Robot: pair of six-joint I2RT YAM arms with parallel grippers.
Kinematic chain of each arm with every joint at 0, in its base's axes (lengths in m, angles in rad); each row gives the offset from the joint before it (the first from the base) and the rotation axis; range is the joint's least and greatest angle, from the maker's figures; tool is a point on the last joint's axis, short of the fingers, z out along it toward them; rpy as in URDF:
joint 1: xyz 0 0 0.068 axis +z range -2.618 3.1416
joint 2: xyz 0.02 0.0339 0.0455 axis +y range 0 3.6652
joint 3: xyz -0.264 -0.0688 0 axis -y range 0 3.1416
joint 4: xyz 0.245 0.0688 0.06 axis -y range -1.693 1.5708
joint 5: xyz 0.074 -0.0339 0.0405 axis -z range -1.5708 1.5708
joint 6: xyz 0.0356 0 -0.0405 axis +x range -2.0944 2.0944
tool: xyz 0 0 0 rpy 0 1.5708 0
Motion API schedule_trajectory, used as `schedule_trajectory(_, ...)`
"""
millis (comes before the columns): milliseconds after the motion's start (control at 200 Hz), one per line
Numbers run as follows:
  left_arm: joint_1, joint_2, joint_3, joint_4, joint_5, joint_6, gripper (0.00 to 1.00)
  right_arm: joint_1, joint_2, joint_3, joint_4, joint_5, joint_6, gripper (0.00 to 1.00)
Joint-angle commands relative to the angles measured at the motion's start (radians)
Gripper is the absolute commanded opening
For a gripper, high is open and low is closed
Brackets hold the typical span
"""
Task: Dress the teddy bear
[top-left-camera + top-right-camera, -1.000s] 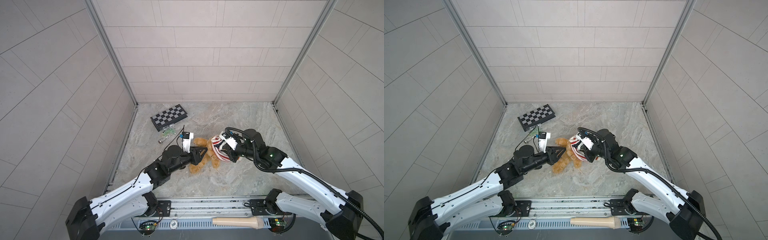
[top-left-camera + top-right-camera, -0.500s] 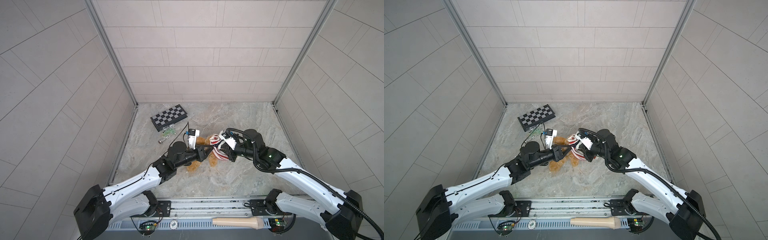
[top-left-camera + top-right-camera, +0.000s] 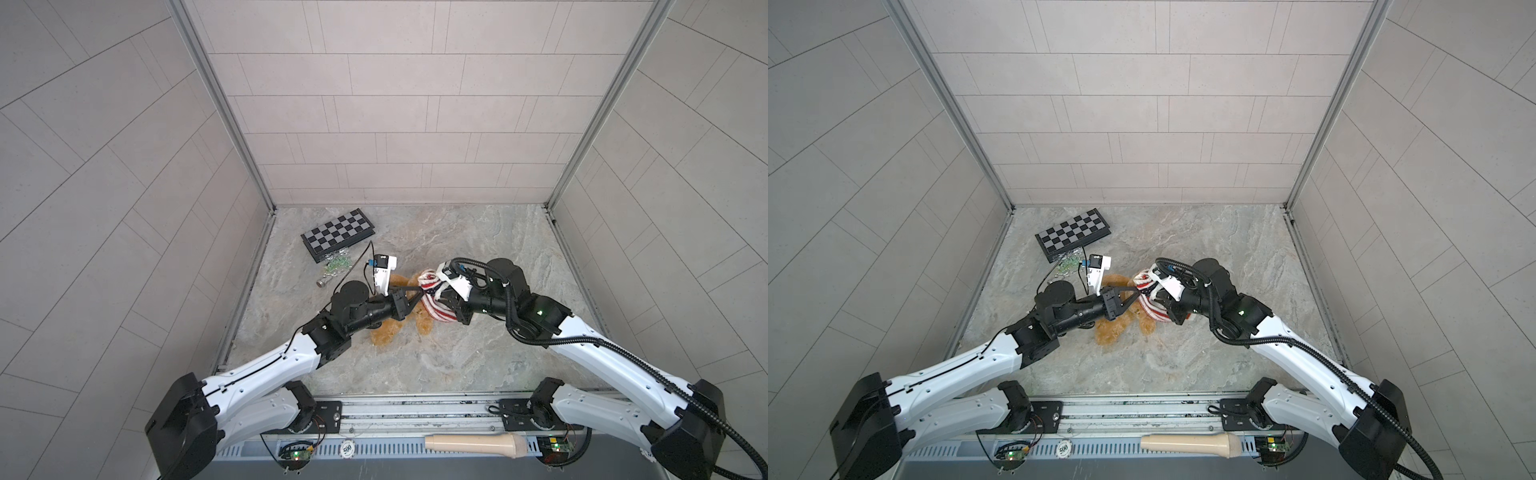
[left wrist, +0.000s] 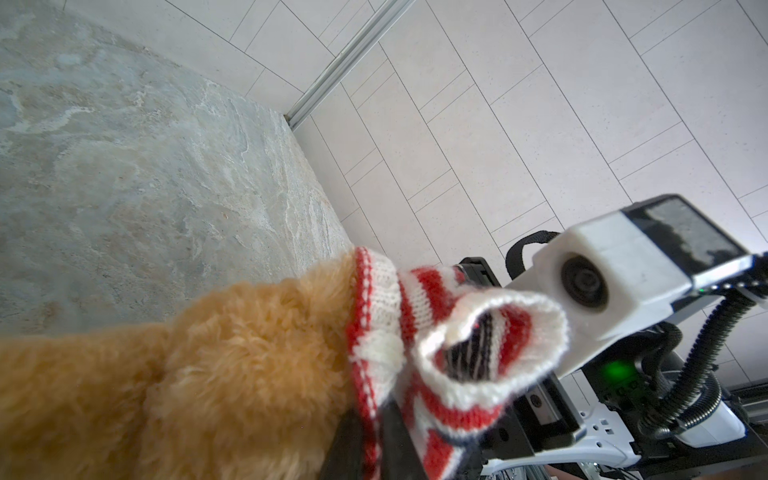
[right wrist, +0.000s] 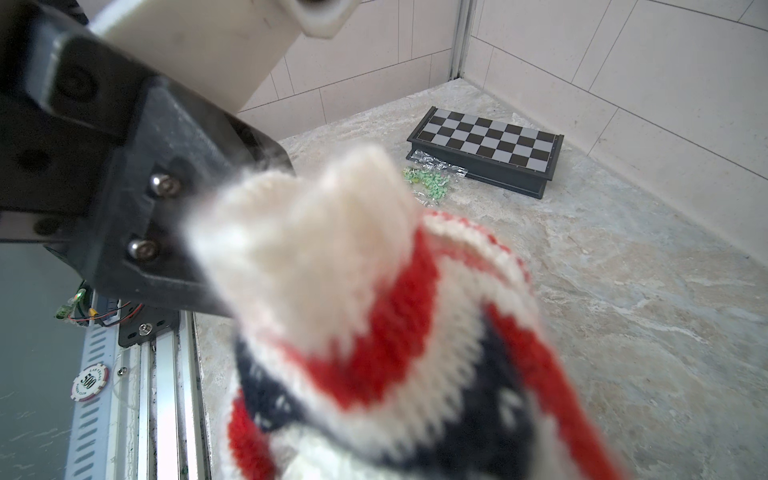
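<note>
Left jaws closer (sweater (image 3: 436, 309)) — bear (image 3: 384, 332) alongside

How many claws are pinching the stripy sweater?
2. The left claw nips the sweater edge by the teddy bear; the right claw grips its other side.

We find both top views bright and evenly lit, with only faint, soft shadows on the marble floor (image 3: 478, 249). The tiled walls (image 3: 395, 104) keep straight lines toward the picture edges. In the right wrist view the striped sweater (image 5: 374, 311) sits too close and blurs, while the chessboard (image 5: 486, 141) behind is sharp. In the left wrist view the teddy bear (image 4: 208, 374) looks soft.
</note>
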Motion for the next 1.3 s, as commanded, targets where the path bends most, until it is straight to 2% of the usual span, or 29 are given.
schedule_trajectory(0,0.006,-0.031,0.022,0.011,-0.008,0.014,0.05,0.009,-0.035,0.011,0.034,-0.034,-0.035,0.00)
schedule_trajectory(50,0.007,-0.037,0.019,0.008,-0.010,0.012,0.00,0.009,-0.039,0.009,0.035,-0.032,-0.034,0.00)
schedule_trajectory(446,0.112,-0.165,-0.113,-0.088,-0.035,-0.023,0.00,0.010,-0.114,-0.030,0.079,0.035,0.005,0.00)
schedule_trajectory(936,0.119,-0.230,-0.176,-0.268,-0.040,0.065,0.00,0.008,-0.139,-0.047,0.112,0.092,0.067,0.00)
schedule_trajectory(1116,0.114,-0.184,-0.154,-0.180,0.053,0.057,0.00,0.009,-0.129,-0.049,0.111,0.070,0.072,0.00)
schedule_trajectory(1292,0.103,-0.171,-0.115,-0.070,0.093,0.037,0.00,0.015,-0.122,-0.042,0.078,0.052,0.046,0.00)
